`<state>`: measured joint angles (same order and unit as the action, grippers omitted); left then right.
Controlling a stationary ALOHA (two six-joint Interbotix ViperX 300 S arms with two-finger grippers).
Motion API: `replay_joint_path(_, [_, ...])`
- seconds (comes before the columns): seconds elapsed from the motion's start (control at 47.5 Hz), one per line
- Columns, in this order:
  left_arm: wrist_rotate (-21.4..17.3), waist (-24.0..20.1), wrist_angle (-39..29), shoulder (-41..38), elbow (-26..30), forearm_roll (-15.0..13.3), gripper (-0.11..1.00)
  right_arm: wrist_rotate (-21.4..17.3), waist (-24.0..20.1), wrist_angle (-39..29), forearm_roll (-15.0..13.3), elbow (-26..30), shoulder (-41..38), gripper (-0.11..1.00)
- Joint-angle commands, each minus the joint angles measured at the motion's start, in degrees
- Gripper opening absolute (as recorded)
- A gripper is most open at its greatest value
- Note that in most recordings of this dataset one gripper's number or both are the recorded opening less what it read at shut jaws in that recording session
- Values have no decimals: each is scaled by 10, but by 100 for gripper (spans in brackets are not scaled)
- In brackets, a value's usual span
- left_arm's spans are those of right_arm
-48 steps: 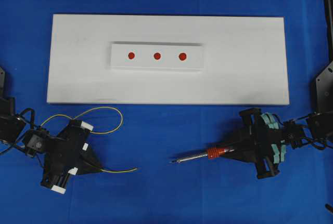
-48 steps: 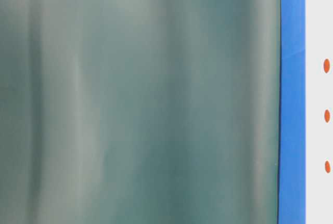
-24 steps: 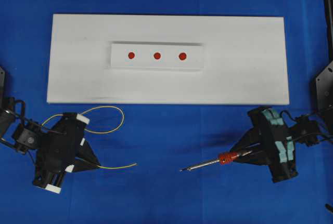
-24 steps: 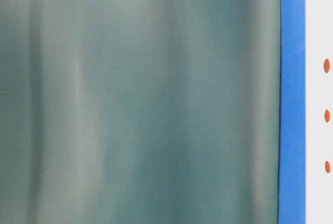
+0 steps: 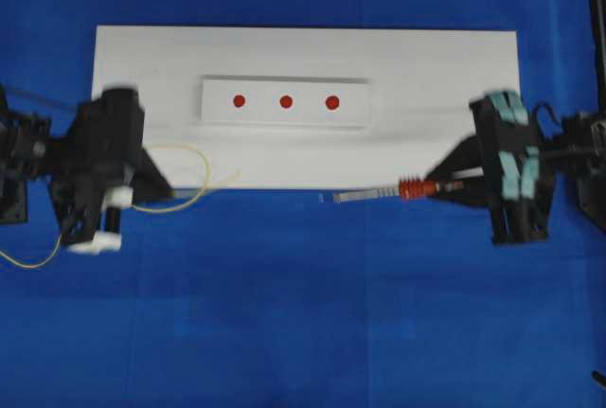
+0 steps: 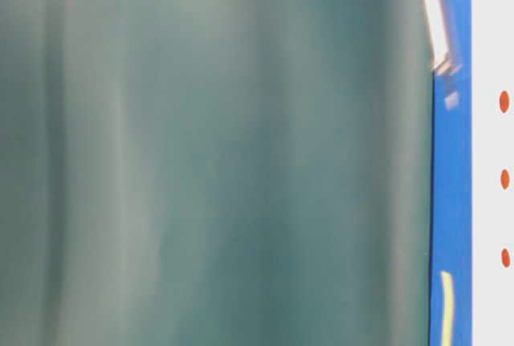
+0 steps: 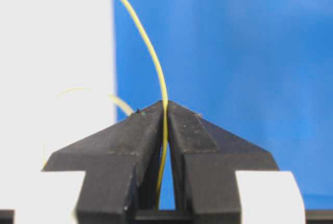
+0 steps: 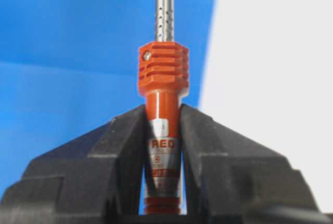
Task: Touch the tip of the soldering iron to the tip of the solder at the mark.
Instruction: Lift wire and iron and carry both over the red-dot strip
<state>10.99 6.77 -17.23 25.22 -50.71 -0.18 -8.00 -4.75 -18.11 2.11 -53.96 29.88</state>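
Left fingers (image 7: 165, 110) pinched shut on the solder (image 7: 151, 52), wire arcing onward past their tips. Right fingers (image 8: 162, 110) clamped around the soldering iron (image 8: 163, 73), shaft jutting straight beyond them.

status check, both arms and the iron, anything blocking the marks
Left gripper shut on solder. Right gripper shut on soldering iron. Tips apart, short of red marks. Nothing in the way.

Blurred grey-green surface (image 6: 217, 153) filling most of the table-level view, left gripper (image 5: 151, 186) smeared in the overhead view, soldering iron (image 8: 163, 73) tip cut off at the right wrist view's top edge, solder (image 7: 156, 73) ending just inside the left wrist view's top.
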Motion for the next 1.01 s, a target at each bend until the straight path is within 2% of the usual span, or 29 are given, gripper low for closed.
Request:
replay_joint_path(0.0, [-2, -48, -17, 6, 18, 3, 2, 0, 39, -19, -23, 34, -12, 6])
replay_joint_path(0.21, [-39, -113, -37, -3, 26, 4, 2, 0, 114, -31, -57, 80, -78, 6])
replay_joint_path(0.4, [-70, -150, -67, -30, 44, 4, 2, 0, 144, -48, -80, 129, -142, 6])
replay_joint_path(0.61, [-89, -163, -120, -80, 74, 4, 2, 0, 150, -75, -89, 164, -188, 6])
replay_joint_path(0.989, [-92, -160, -123, -89, 83, 4, 2, 0, 150, -81, -92, 171, -193, 6])
